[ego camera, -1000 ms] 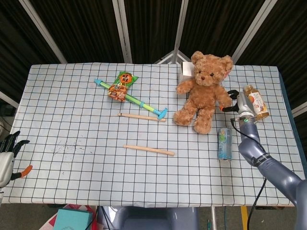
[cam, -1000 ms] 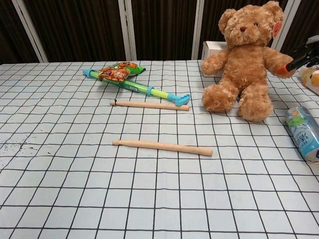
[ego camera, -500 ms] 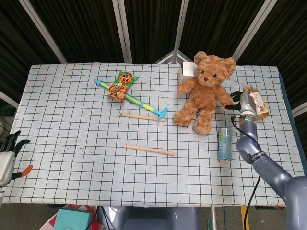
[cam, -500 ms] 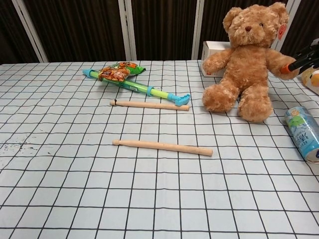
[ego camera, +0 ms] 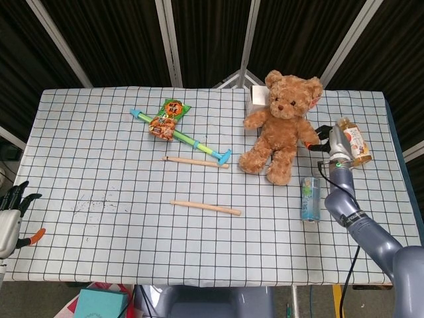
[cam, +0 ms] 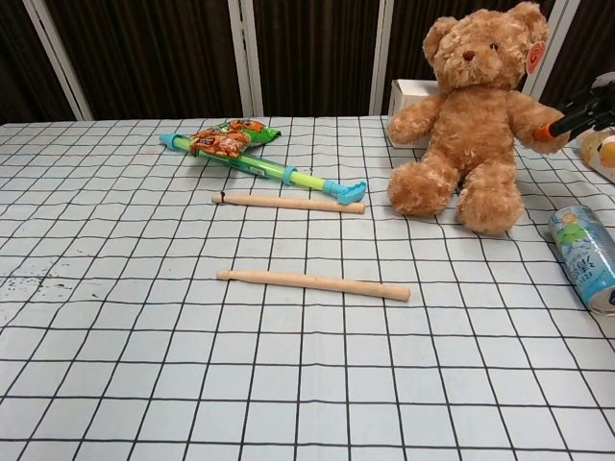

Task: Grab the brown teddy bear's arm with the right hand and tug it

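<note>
We see the brown teddy bear (ego camera: pixel 280 126) sitting upright in the upper right of the head view, on the checked table (ego camera: pixel 99 225), with a white box (ego camera: pixel 255 99) just behind its shoulder. Our right hand (ego camera: pixel 324 138) comes in from the right edge and has its dark fingers (cam: pixel 577 108) closed around the end of the bear's arm (ego camera: pixel 309 136); in the chest view an orange fingertip sits right against the fur at the paw. So that hand is holding the bear's arm, as far as both views let us judge.

Just right of that hand there's a bottle (ego camera: pixel 353 141) with an orange label, and below it a light blue can (ego camera: pixel 309 198) lies on the table near the bear's foot.

Over in the middle we've got a green and blue toy stick (ego camera: pixel 179 136) lying diagonally with a snack packet (ego camera: pixel 168 118) resting on top of it. Below that a thin wooden stick (ego camera: pixel 196 161) sits just beside the toy's blue end, and a second wooden stick (ego camera: pixel 205 207) lies further down, well apart from it.

Our left hand (ego camera: pixel 12 215) hangs at the lower left edge of the head view, off the table, fingers spread, nothing in it.
</note>
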Tool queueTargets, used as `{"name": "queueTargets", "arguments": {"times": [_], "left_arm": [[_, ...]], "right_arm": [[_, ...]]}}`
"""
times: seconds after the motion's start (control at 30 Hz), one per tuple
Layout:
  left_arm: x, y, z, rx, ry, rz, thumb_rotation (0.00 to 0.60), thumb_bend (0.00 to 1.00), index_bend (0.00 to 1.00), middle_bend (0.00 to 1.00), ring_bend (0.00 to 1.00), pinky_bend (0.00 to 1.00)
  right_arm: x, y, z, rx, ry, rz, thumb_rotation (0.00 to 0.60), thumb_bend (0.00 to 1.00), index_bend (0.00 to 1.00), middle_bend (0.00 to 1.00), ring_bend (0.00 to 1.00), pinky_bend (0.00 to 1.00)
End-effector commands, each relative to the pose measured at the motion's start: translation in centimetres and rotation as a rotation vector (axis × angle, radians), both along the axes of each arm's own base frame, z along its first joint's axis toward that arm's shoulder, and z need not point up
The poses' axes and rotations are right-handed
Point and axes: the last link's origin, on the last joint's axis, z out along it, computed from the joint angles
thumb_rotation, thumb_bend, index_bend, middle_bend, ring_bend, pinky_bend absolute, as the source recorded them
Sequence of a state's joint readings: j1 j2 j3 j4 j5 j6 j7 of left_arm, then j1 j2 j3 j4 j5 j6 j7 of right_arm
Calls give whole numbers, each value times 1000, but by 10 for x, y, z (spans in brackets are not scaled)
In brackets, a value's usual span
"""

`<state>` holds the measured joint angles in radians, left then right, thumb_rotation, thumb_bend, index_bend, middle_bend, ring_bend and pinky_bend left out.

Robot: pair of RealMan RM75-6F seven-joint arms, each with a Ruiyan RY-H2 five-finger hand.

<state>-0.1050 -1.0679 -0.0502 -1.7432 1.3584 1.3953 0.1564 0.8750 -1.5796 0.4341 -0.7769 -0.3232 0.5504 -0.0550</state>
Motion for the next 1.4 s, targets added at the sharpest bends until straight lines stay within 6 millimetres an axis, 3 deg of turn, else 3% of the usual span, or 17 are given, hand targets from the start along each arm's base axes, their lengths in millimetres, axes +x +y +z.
{"name": "queueTargets", "arguments": {"times": [0.03, 0.33, 0.6, 0.87, 1.17, 1.4], "left_arm": [[-1, 0, 1, 4, -2, 1, 600, 313, 216, 0, 0, 118], [-1, 0, 1, 1, 0, 4, 600, 313, 216, 0, 0, 118], [-1, 0, 0, 2, 4, 5, 600, 313, 220, 0, 0, 118], [0, 0, -2, 0, 8, 4, 600, 313, 224, 0, 0, 118], [1, -1, -4, -2, 10, 2, 600, 313, 226, 0, 0, 118], [1, 0, -5, -4, 11, 4, 600, 313, 226, 0, 0, 118]], "right_arm": [[-5, 3, -4, 14, -10, -4, 600, 327, 516, 541, 344, 0], [0, -1, 3, -6, 17, 27, 600, 327, 516, 541, 344, 0], [-14, 5, 3, 7, 25, -5, 600, 327, 516, 541, 344, 0], [-8, 2, 12, -10, 38, 20, 600, 327, 516, 541, 343, 0], [-18, 7, 7, 24, 52, -2, 600, 327, 516, 541, 344, 0], [-8, 2, 15, 1, 63, 25, 600, 327, 516, 541, 344, 0]]}}
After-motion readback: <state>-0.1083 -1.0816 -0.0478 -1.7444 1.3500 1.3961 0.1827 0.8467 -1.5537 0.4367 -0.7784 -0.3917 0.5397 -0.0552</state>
